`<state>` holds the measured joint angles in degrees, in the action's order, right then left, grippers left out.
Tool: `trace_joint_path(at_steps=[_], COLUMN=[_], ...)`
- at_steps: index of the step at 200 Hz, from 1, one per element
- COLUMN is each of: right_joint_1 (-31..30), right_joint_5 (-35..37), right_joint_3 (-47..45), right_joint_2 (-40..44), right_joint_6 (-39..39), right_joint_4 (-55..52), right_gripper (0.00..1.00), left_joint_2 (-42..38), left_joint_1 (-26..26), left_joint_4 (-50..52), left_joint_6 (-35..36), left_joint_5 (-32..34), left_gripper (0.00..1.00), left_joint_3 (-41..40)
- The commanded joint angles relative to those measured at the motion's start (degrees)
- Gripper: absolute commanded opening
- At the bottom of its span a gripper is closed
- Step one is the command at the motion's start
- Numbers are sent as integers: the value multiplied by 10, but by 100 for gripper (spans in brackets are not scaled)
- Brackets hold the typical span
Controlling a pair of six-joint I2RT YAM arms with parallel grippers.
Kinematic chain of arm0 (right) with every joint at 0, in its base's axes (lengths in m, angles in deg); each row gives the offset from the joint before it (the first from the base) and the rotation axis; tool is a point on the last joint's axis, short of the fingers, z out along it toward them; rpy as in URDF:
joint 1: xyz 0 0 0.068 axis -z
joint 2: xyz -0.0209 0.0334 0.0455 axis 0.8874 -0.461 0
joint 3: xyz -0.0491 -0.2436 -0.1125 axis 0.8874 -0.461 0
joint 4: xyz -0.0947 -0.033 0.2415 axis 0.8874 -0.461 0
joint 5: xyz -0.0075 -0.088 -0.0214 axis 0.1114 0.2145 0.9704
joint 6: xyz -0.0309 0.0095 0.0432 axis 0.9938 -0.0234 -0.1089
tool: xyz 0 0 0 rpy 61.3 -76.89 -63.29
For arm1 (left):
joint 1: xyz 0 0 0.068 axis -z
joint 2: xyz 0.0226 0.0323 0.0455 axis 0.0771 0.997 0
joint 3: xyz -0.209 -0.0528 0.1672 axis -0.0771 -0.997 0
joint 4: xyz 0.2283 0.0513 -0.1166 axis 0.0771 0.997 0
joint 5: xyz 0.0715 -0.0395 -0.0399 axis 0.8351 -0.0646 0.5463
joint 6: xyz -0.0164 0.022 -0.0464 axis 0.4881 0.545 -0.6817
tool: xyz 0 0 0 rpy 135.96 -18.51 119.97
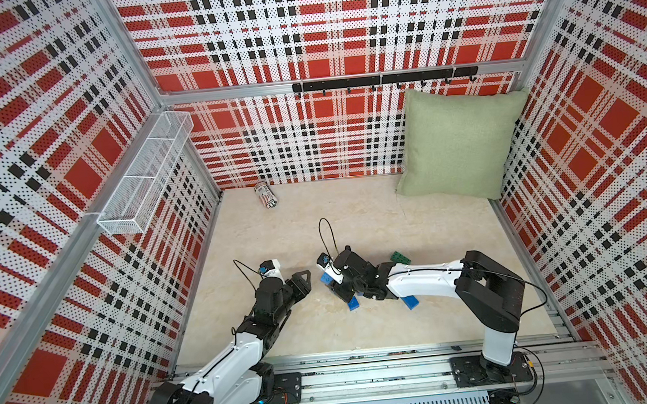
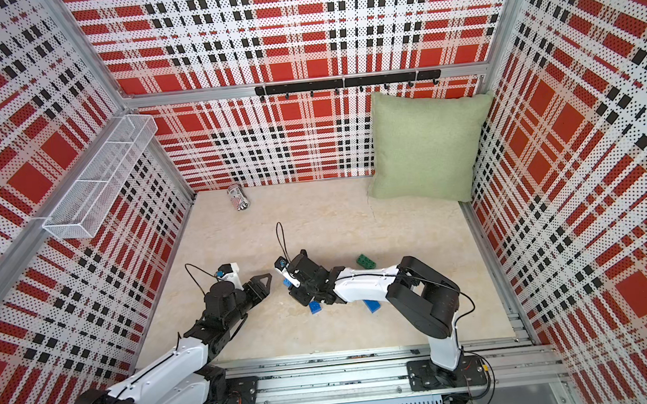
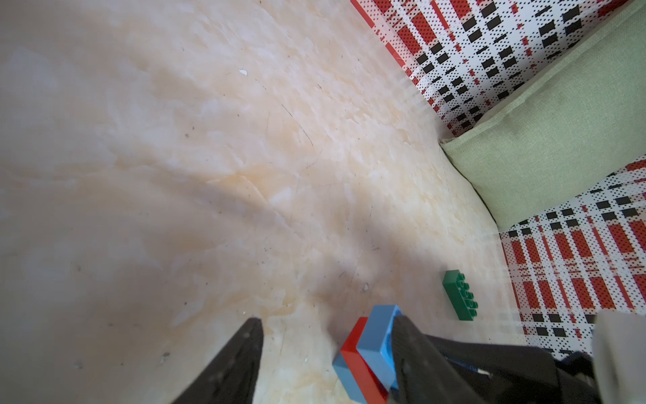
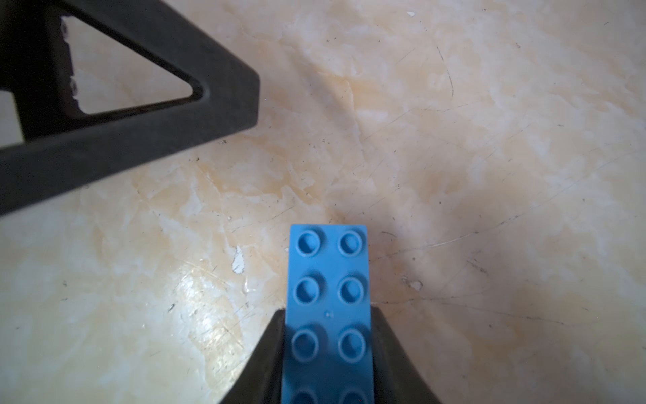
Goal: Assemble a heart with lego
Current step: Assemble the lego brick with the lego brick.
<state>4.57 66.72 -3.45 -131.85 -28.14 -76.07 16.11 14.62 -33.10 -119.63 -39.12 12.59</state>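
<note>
Nearest of all is the metal rail (image 1: pixel 369 373) where our two arms stand. Just past it, over the middle of the tabletop (image 1: pixel 356 224), we are busy building the heart (image 3: pixel 379 335).

We think we are about half way. In the left wrist view, the heart so far is three bricks stuck together: a blue one, a red brick (image 3: pixel 353 341) and another blue one. The green brick (image 1: pixel 400 258) is not yet joined and lies on the far side of our right arm. A loose blue brick (image 1: pixel 354 303) and a second loose blue brick (image 1: pixel 410 302) lie on the near side, partly under that arm. More may be hidden; we cannot tell.

Our right pincer (image 4: pixel 328 311) is about a third open. It squeezes the long blue brick (image 4: pixel 328 273) of the heart by its two sides. The heart hangs low over the tabletop, and we cannot tell if it touches.

Our left pincer (image 1: pixel 307 281) is about half open and has nothing in it. It points at the heart from the left and is just beside it, but the right wrist view shows a gap between them.

Next, we think, one more brick has to go on. That calls for holding the heart steady, lining up the studs with care, and pushing straight so nothing pops off.
</note>
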Motion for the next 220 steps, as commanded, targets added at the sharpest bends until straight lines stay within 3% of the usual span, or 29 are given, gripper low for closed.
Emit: trace_joint_path(at_steps=[1, 157, 220], right_joint_1=[-3, -24, -29], right_joint_5=[-6, 37, 48], right_joint_3=[11, -35, -50], right_joint_2=[-16, -3, 10], right_joint_6=[-1, -64, -65], right_joint_4=[1, -13, -7], right_gripper=[33, 33, 34], left_joint_2=[-2, -18, -48], left_joint_1=[1, 3, 39], left_joint_4=[4, 18, 59], left_joint_6=[7, 5, 2], left_joint_5=[7, -5, 12], left_gripper=[64, 64, 64], left_joint_3=[10, 6, 6])
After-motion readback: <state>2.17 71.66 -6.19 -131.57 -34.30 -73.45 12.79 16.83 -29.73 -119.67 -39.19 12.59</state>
